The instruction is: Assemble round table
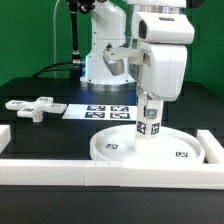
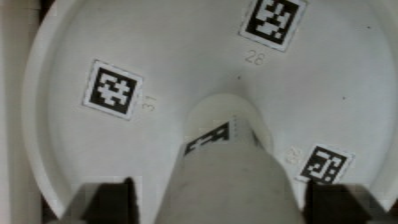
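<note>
The task looks about half done. Of the 3 parts, the short post stands upright at the centre of the large round disc, which lies flat on the dark desk. Whether the post is fully seated cannot be told. The tool is open around the post's upper part, with 1 dark finger on each side in the wrist view. The cross-shaped foot piece lies well apart, at about 10 o'clock from the disc in the exterior view, and is not yet mounted. All 3 parts are smooth, matte white plastic with black-and-white square tags. The disc has a low raised rim, the post has a square upper part, and the foot has 4 short flat arms.
</note>
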